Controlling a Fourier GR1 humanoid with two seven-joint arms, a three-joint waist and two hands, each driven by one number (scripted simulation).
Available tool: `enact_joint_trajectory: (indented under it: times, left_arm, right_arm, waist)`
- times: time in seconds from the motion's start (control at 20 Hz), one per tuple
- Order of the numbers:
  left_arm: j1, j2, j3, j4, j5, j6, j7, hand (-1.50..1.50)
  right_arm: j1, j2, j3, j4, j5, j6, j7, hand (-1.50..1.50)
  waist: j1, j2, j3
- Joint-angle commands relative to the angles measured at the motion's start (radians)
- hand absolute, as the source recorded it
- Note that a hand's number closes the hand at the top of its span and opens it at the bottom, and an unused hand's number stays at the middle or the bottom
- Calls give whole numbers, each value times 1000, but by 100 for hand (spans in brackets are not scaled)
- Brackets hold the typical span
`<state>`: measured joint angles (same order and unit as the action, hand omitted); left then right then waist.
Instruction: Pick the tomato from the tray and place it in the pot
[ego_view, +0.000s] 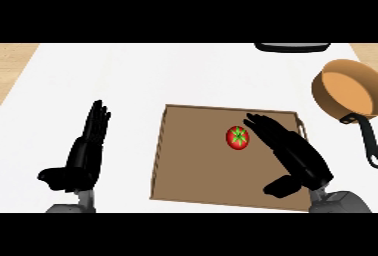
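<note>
The tomato (238, 137) lies on the brown tray (192, 160), right of the tray's middle and toward its far edge, with its green stem star facing up. It is round, so no axis favours one approach over another. The right hand (299, 156) is much the nearer. It reaches over the tray's right part with its fingers straight and held together, pointing far and left, and the tomato sits just left of those fingers. From this steep view I cannot tell whether the fingers brush the tomato or hang above it. Nothing is held.

The left hand (85, 150) rests open on the white counter (148, 75), left of the tray and well apart from the tomato.

The orange pot (347, 92) stands far and right of the tray. It is empty, and its black handle (366, 142) points toward the near side. The carry would probably run far and right, past the tray's corner. A dark object (291, 47) sits at the counter's far edge.
</note>
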<state>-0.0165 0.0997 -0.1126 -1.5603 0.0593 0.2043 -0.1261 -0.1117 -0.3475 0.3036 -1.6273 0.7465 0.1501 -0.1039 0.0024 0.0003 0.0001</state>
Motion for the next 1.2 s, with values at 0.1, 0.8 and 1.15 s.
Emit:
enact_joint_trajectory:
  times: [0.1,0.8,1.15]
  left_arm:
    - [46,-23,11,-11,-18,-13,-36,0]
    - [-24,-26,76,62,-18,-67,-42,0]
    - [72,-33,39,-6,-36,-73,-60,0]
  right_arm:
    - [-3,83,-5,4,59,22,19,-150]
    - [-117,181,-82,306,169,-72,-121,-150]
    - [-130,221,-94,383,240,-319,-241,150]
  waist:
    - [-1,-1,0]
    - [-1,0,0]
    - [6,1,0]
